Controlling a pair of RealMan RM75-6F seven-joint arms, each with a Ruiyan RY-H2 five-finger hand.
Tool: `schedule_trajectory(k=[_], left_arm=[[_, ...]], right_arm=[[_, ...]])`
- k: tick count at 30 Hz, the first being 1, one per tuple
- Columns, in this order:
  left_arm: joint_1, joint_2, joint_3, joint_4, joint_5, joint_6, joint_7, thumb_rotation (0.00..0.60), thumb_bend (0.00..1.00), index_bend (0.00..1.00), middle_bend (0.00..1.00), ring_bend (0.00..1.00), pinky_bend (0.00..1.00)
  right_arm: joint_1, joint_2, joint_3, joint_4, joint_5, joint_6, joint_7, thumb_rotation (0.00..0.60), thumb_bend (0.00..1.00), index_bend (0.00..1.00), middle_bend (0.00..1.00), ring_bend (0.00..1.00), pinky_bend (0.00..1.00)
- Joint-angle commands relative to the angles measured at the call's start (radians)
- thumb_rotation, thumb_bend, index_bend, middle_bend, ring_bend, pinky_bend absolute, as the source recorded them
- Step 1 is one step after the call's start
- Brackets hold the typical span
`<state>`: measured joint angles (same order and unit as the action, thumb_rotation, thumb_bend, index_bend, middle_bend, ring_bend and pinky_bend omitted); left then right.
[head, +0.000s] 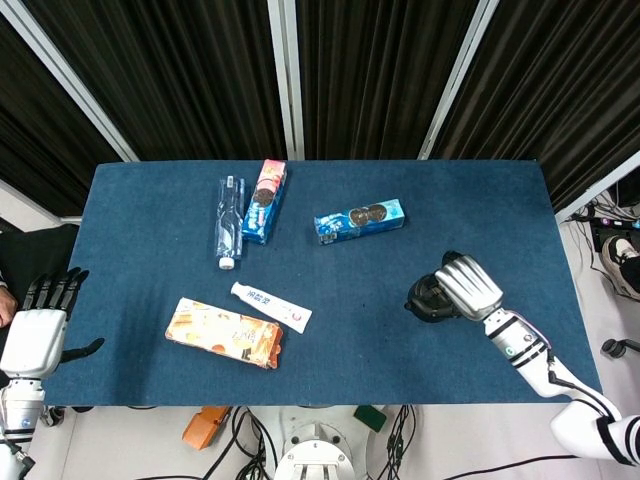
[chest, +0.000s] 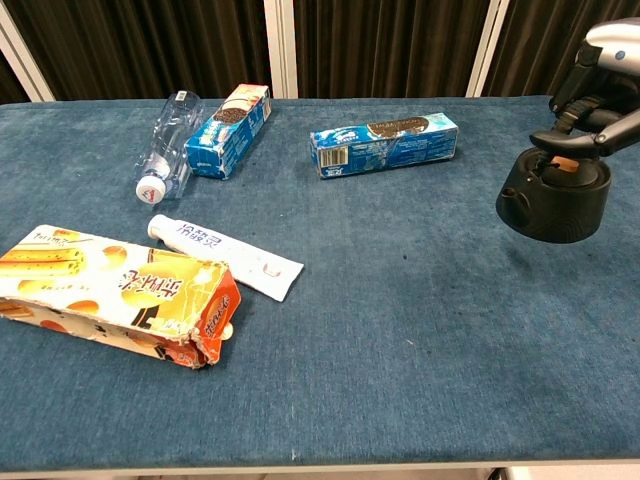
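My right hand (head: 467, 285) (chest: 603, 80) grips a small black teapot (head: 429, 299) (chest: 553, 194) from above and holds it lifted off the blue tabletop (head: 480, 220) near the right side. Its fingers curl over the pot's top; the spout points left. My left hand (head: 40, 325) hangs beyond the table's left edge with fingers apart and nothing in it; only the head view shows it.
A blue cookie box (head: 359, 220) (chest: 383, 142) lies at centre back. A clear bottle (head: 229, 221) (chest: 167, 143) and a second cookie box (head: 264, 199) (chest: 228, 129) lie back left. A white tube (head: 271, 306) (chest: 226, 256) and an orange snack box (head: 223, 333) (chest: 115, 293) lie front left.
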<state>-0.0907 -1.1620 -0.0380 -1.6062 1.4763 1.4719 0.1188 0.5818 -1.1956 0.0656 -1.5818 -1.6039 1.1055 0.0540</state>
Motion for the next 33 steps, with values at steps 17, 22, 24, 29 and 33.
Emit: schedule_trajectory(k=[17, 22, 24, 29, 33], left_arm=[[-0.003, -0.014, 0.001, 0.013, 0.003, -0.002, -0.011, 0.600, 0.04, 0.06, 0.08, 0.00, 0.00], [-0.003, -0.016, 0.001, 0.015, 0.003, -0.002, -0.013, 0.600, 0.04, 0.06, 0.08, 0.00, 0.00], [-0.003, -0.017, 0.001, 0.016, 0.004, -0.002, -0.013, 0.600, 0.04, 0.06, 0.08, 0.00, 0.00], [-0.002, -0.018, 0.001, 0.018, 0.003, -0.001, -0.015, 0.600, 0.04, 0.06, 0.08, 0.00, 0.00], [-0.003, -0.019, 0.002, 0.020, 0.002, -0.004, -0.015, 0.600, 0.04, 0.06, 0.08, 0.00, 0.00]], right_arm=[[0.059, -0.076, 0.028, 0.047, 0.015, -0.049, -0.227, 0.387, 0.56, 1.00, 1.00, 1.00, 0.53], [0.079, -0.098, 0.034, 0.063, 0.021, -0.068, -0.294, 0.426, 0.56, 1.00, 1.00, 1.00, 0.53], [0.086, -0.108, 0.038, 0.069, 0.027, -0.075, -0.316, 0.438, 0.56, 1.00, 1.00, 1.00, 0.53], [0.098, -0.118, 0.046, 0.066, 0.042, -0.083, -0.333, 0.441, 0.56, 1.00, 1.00, 1.00, 0.54], [0.103, -0.119, 0.048, 0.064, 0.048, -0.083, -0.343, 0.441, 0.56, 1.00, 1.00, 1.00, 0.54]])
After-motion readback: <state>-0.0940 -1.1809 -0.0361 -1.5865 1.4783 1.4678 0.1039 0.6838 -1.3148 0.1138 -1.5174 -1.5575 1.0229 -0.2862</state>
